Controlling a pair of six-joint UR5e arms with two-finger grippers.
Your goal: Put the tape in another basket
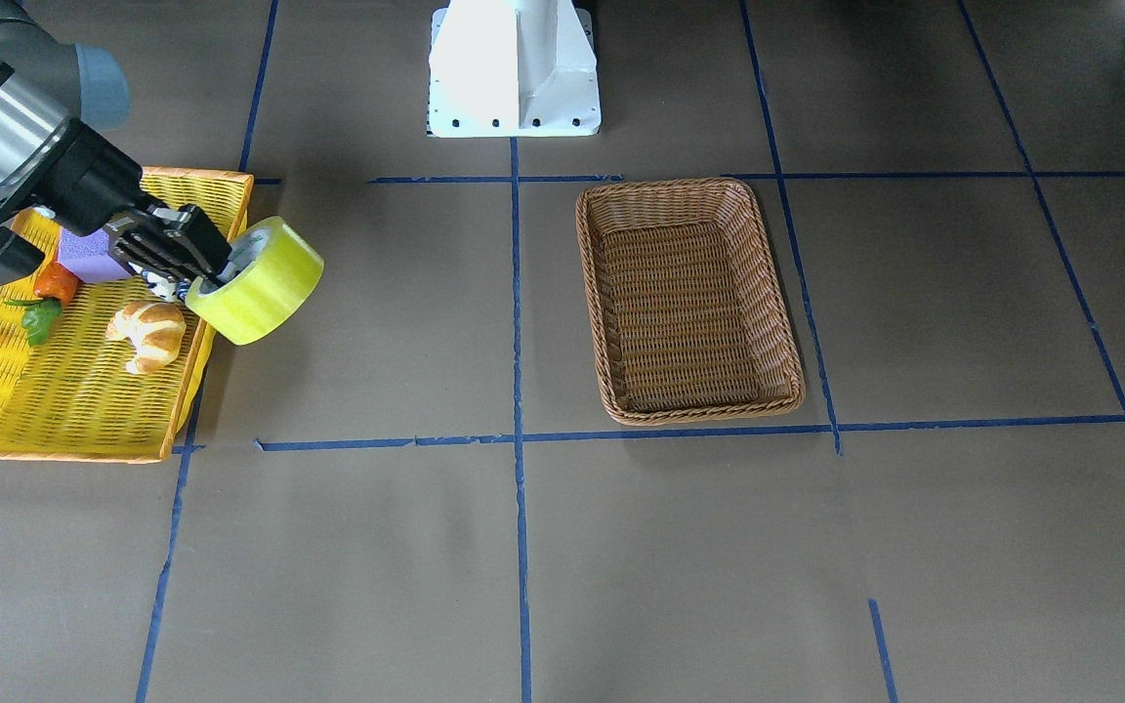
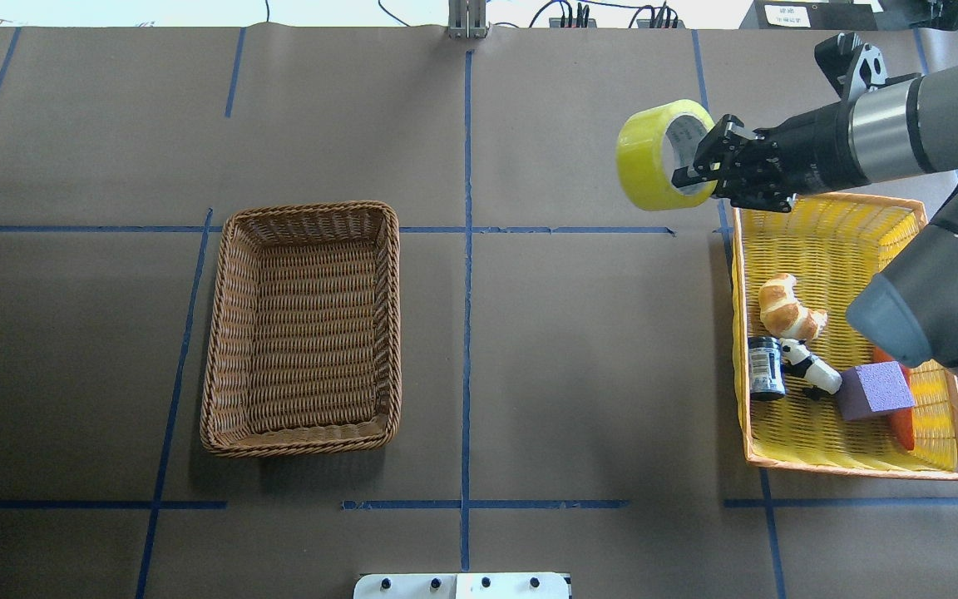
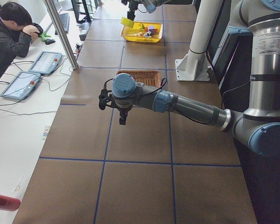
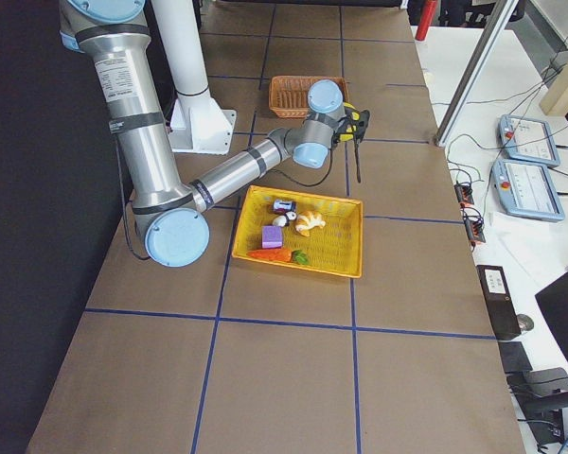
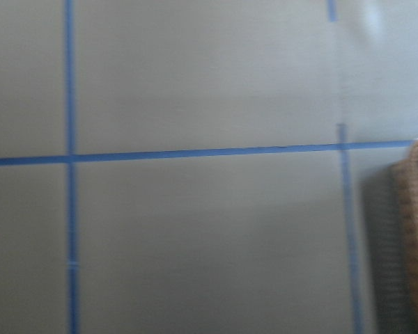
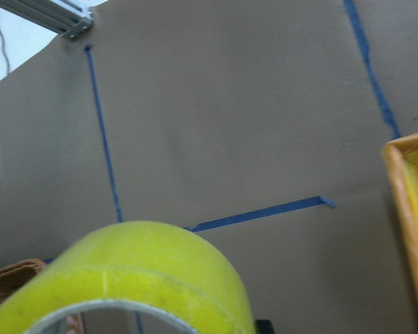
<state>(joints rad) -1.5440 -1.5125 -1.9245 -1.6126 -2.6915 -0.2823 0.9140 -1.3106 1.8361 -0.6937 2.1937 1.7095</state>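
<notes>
Right gripper (image 2: 697,163) clamped on lifted tape (image 2: 642,162)

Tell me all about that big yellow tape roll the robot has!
The tape is a wide, shiny yellow-green roll with a white-grey core. The right hand grips its wall, one finger inside the core, holding it tilted in the air. It hangs just beyond the rim of the yellow basket, touching nothing but the hand.

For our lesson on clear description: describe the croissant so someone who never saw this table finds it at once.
Look to the bright yellow basket on the robot's right side. Inside it, beside a small dark jar, lies the croissant. It alone there is golden-brown and crescent-shaped.
</notes>
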